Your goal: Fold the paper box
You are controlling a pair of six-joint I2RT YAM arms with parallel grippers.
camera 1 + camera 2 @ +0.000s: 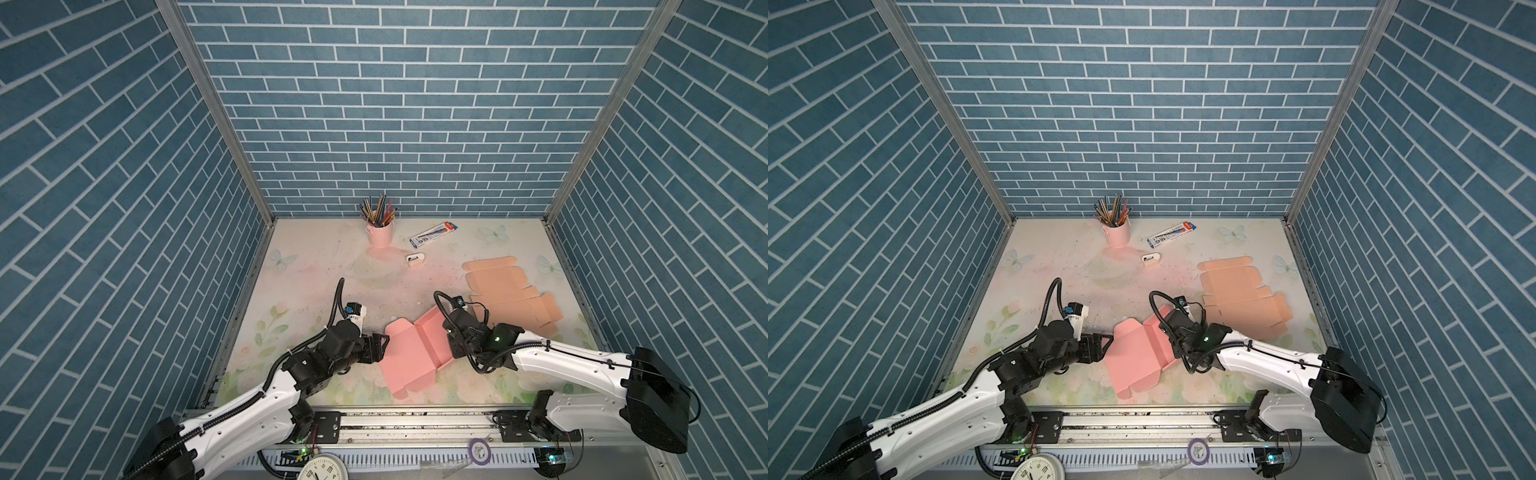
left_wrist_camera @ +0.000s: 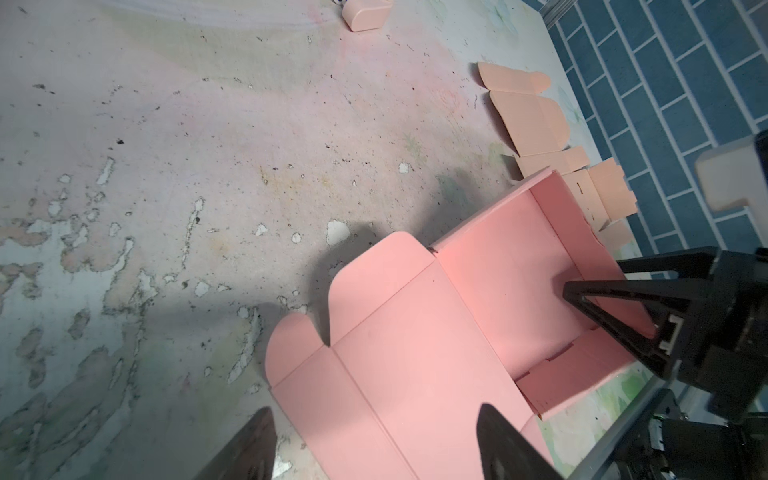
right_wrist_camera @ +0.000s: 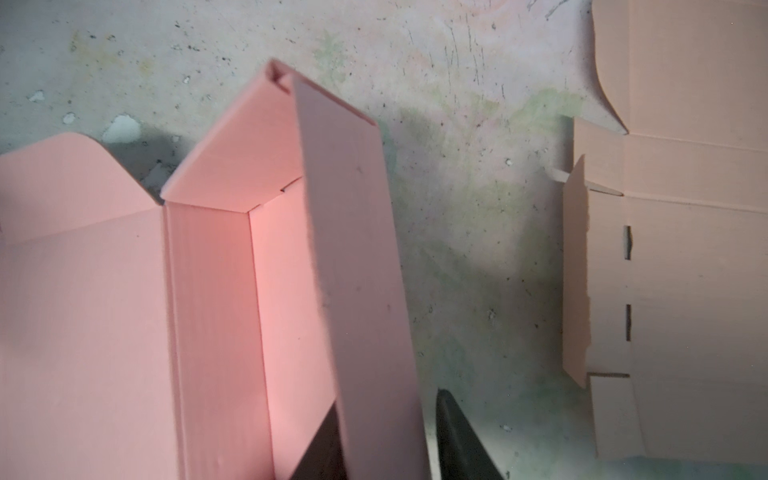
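A pink paper box (image 1: 409, 353) (image 1: 1138, 357) lies partly folded at the table's front centre. Its lid panel lies flat and its right-hand walls stand up. My left gripper (image 1: 380, 347) (image 2: 374, 409) is open at the lid's left edge. Its fingers are spread wide over the flat pink panel (image 2: 415, 353) and hold nothing. My right gripper (image 1: 453, 349) (image 3: 386, 399) straddles the raised right wall (image 3: 353, 249). One finger is inside the box and one outside. The left wrist view shows those fingertips (image 2: 573, 291) at that wall.
A flat peach box blank (image 1: 511, 295) lies just beyond my right arm. At the back stand a pink cup of pencils (image 1: 380, 235), a pencil carton (image 1: 432, 233) and a small white sharpener (image 1: 414, 259). Blue brick walls enclose the table on three sides.
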